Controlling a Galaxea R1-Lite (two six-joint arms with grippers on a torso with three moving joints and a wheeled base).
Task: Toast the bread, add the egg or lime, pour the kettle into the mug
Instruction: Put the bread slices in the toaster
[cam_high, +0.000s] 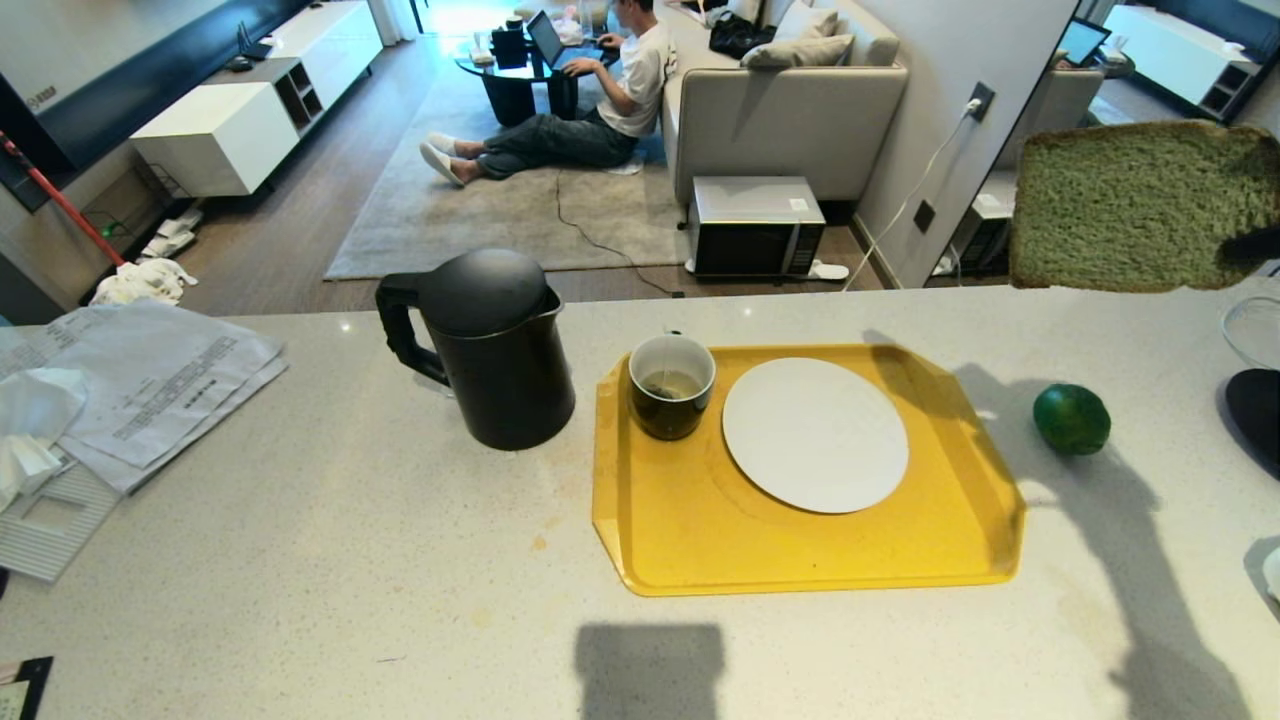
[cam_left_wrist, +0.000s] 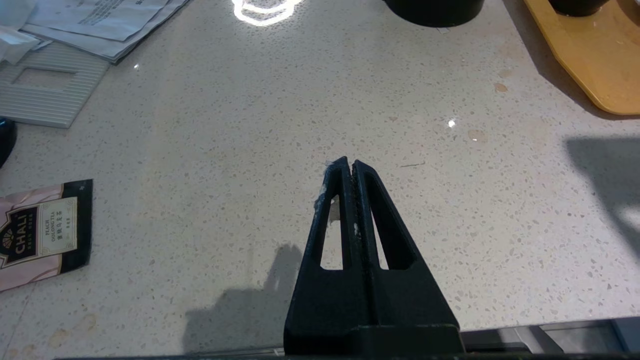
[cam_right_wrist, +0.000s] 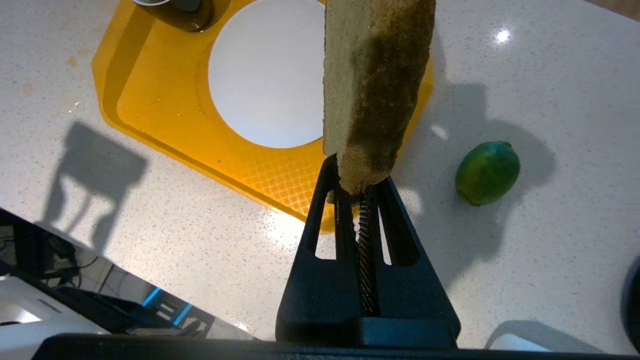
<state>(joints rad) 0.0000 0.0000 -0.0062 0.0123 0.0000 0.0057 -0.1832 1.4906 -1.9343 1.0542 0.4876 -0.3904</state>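
My right gripper (cam_right_wrist: 356, 175) is shut on one edge of the green bread (cam_right_wrist: 375, 85), which hangs high in the air. In the head view the bread (cam_high: 1135, 205) fills the upper right, above and to the right of the yellow tray (cam_high: 700, 530). On the tray a white plate (cam_high: 815, 433) lies beside the dark mug (cam_high: 671, 385), which has a tea-bag string at its rim. The black kettle (cam_high: 490, 345) stands left of the tray. The lime (cam_high: 1071, 418) rests on the counter right of the tray. My left gripper (cam_left_wrist: 350, 164) is shut and holds nothing, well above bare counter. No egg shows.
Papers and tissues (cam_high: 130, 385) lie at the counter's left end. A tea packet (cam_left_wrist: 42, 232) sits near my left gripper. Beyond the counter's far edge a person (cam_high: 600, 90) sits on the floor by a sofa, with a microwave (cam_high: 757, 225) on the floor.
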